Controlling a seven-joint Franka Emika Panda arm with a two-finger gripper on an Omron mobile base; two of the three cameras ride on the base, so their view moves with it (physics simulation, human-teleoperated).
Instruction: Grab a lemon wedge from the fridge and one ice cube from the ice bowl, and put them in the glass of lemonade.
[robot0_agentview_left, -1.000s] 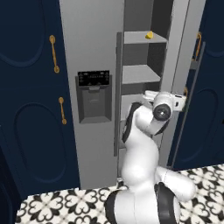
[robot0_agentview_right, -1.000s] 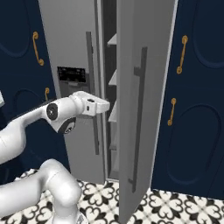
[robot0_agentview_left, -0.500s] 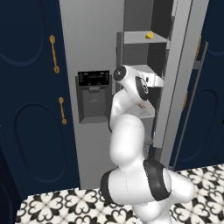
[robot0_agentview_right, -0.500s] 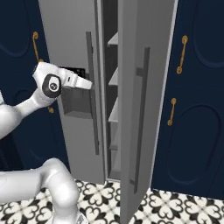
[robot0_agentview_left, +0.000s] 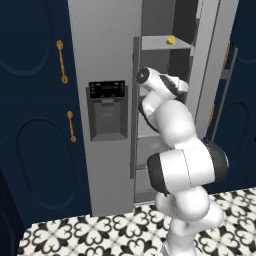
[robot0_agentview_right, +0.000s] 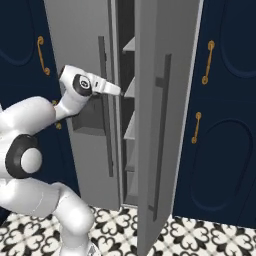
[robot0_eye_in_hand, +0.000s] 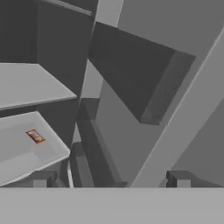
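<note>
The lemon wedge sits on an upper shelf inside the open fridge, well above the hand. It looks tiny and light, probably slick and soft, so I'd pinch it gently across its flat sides rather than squeeze hard. The arm is folded up tight, elbow low, forearm reaching level toward the gap beside the open door. The fingertips stand apart with nothing between them, so the hand is open and empty.

White rounded arm, dark joints (glossy)
</note>
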